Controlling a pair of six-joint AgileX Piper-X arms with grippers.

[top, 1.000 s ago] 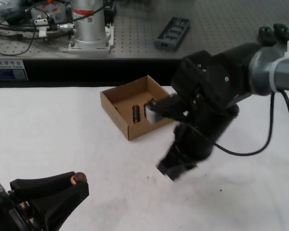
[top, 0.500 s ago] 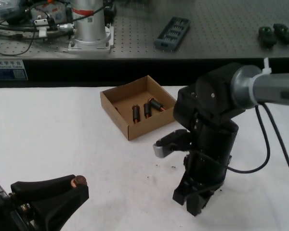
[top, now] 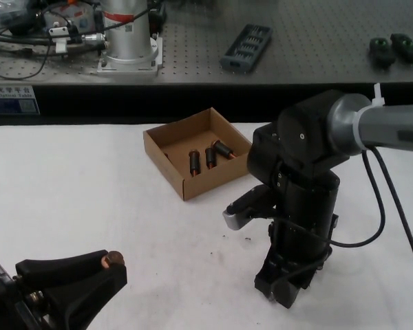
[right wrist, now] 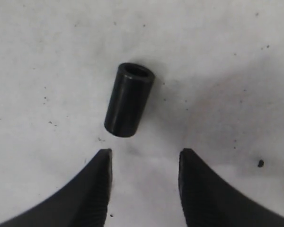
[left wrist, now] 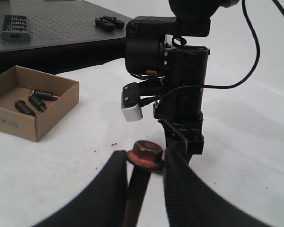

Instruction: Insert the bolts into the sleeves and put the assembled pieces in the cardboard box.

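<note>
Pinches a bolt (left wrist: 146, 152) in the left gripper (left wrist: 146, 161) at seven o'clock, holds the right gripper (right wrist: 144, 161) apart and empty above a loose sleeve (right wrist: 129, 100) at five, cardboard box (top: 213, 180) at twelve.

There's the cardboard box (top: 217, 177) toward the back of the worktop (top: 89, 192), three assembled pieces (top: 193, 161) inside. In front, rightward, the right tool (right wrist: 144, 158) hangs over a sleeve (right wrist: 129, 99) lying flat. Near-left corner: the left tool (left wrist: 145, 163), bolt (left wrist: 145, 152) between its fingers.
</note>
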